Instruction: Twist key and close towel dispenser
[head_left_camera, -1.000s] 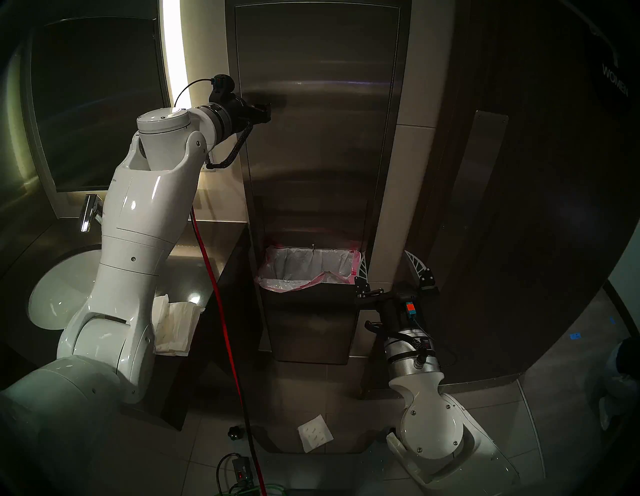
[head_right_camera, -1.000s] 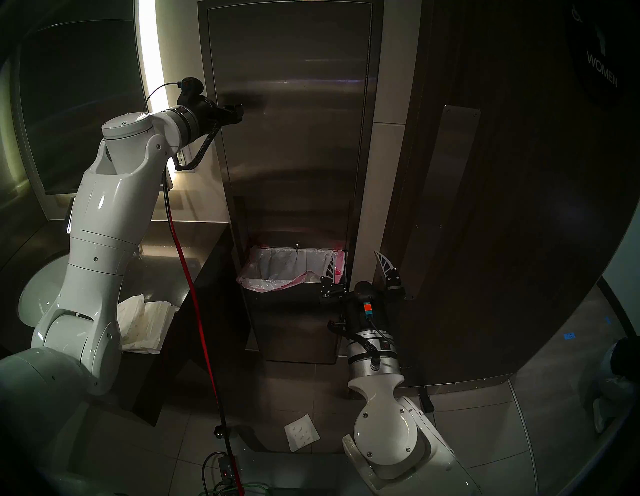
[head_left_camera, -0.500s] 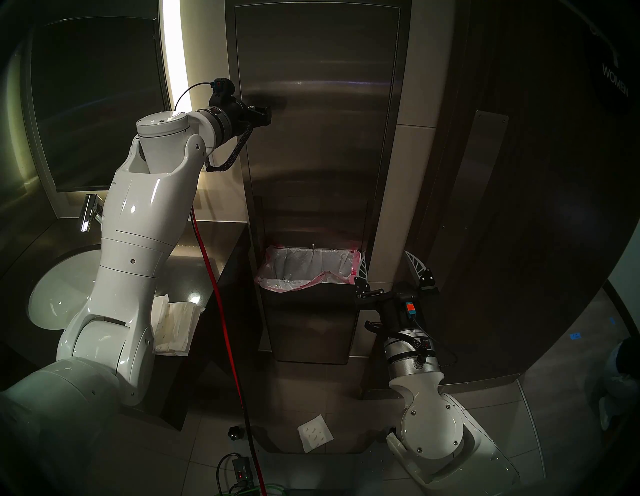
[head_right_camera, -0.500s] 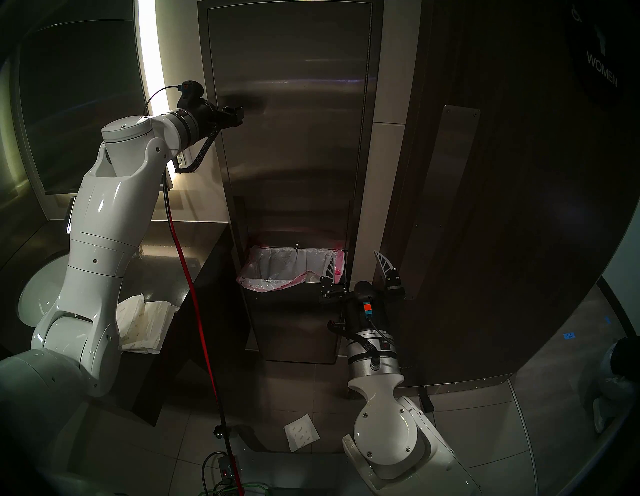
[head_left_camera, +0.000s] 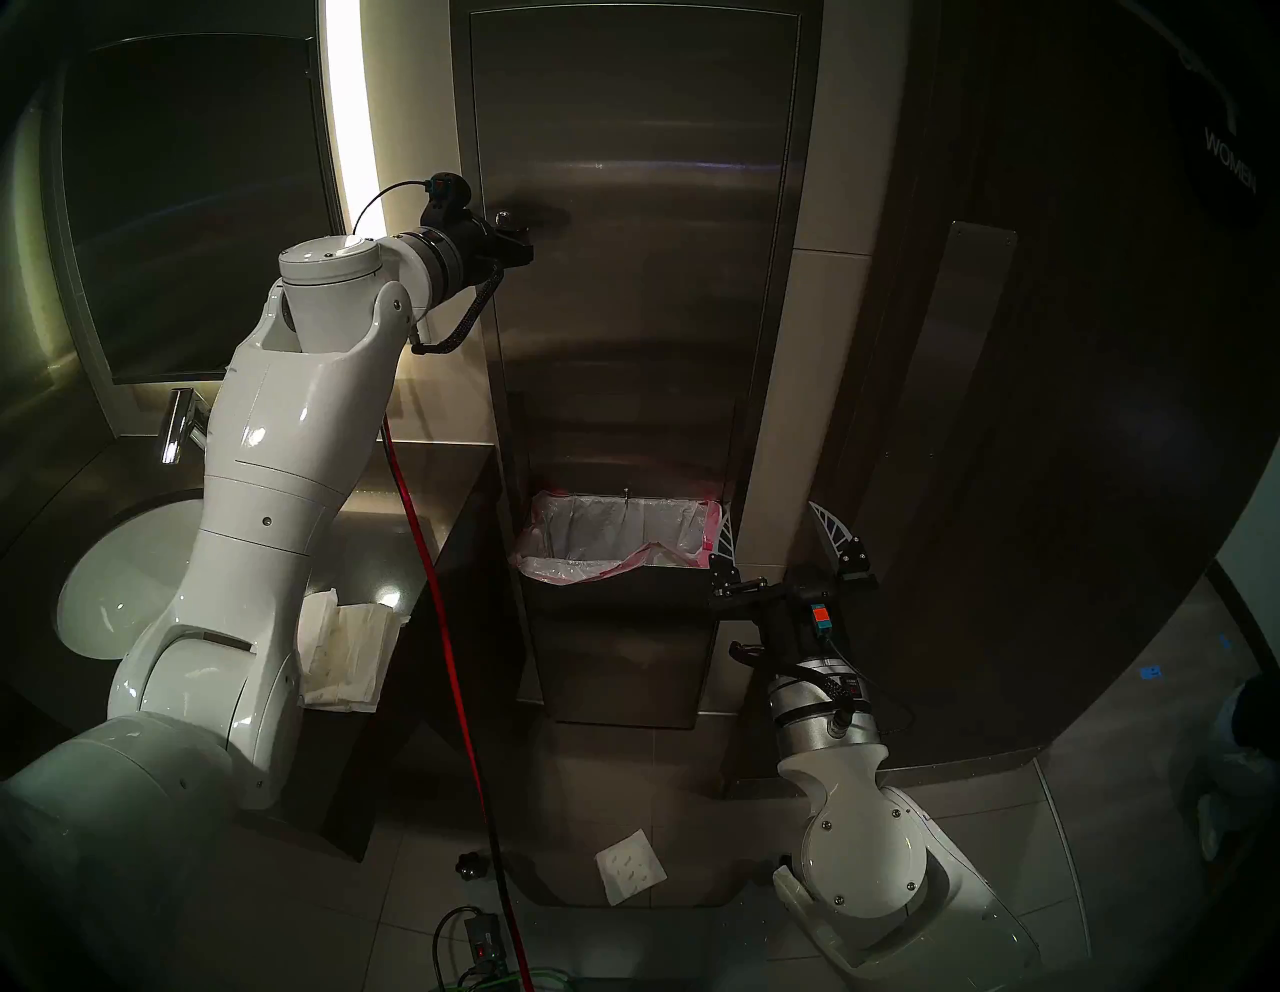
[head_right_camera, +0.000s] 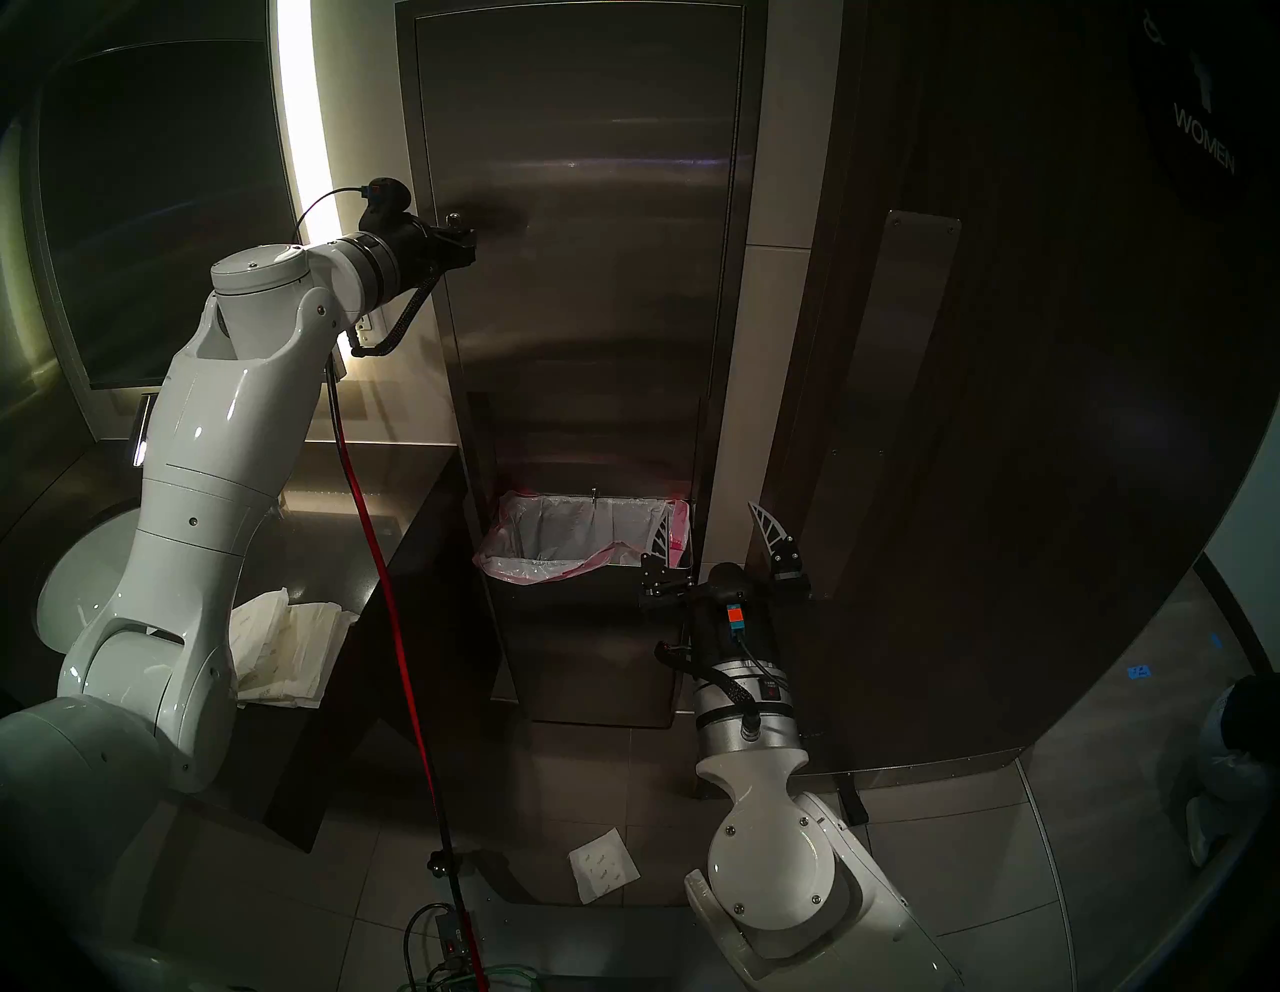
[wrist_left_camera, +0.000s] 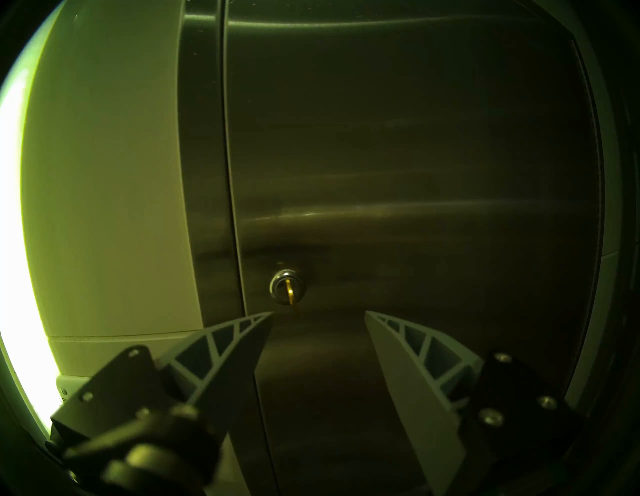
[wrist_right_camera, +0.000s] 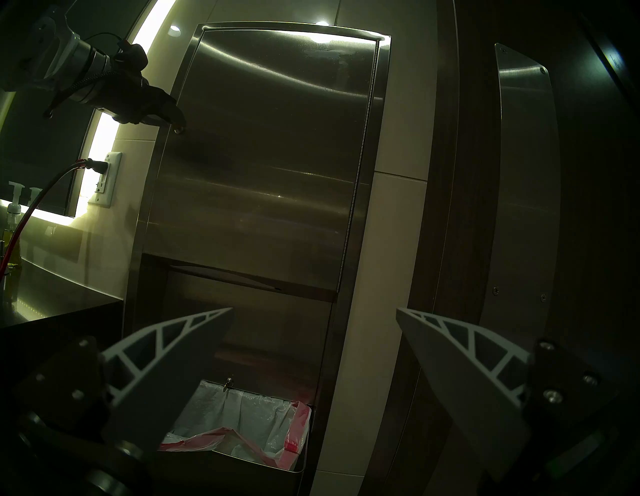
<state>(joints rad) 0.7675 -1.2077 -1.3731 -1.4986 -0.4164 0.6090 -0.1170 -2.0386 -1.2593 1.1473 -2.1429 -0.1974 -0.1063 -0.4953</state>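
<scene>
The brushed stainless-steel towel dispenser (head_left_camera: 637, 228) fills the wall ahead of both arms, its long door lying flush in the frame with the seam just left of the lock in the left wrist view. Its bin section sits directly in front of and slightly left of the right gripper (wrist_right_camera: 313, 313), holding a white bin liner (wrist_right_camera: 242, 415) with a pink-red edge folded over the rim. That gripper hangs low beside the dispenser's lower right edge, its ribbed fingers spread wide apart and holding nothing. The left gripper (wrist_left_camera: 318, 313) is raised at the door's left edge, fingers parted with clear space between them, tips close to the steel. Just above its left fingertip (wrist_left_camera: 266, 315) and apart from it sits the small round silver lock cylinder (wrist_left_camera: 278, 282). The brass-gold key (wrist_left_camera: 291, 294) is stuck in that cylinder, its bow hanging downward toward the gap between the fingers, touched by neither.
</scene>
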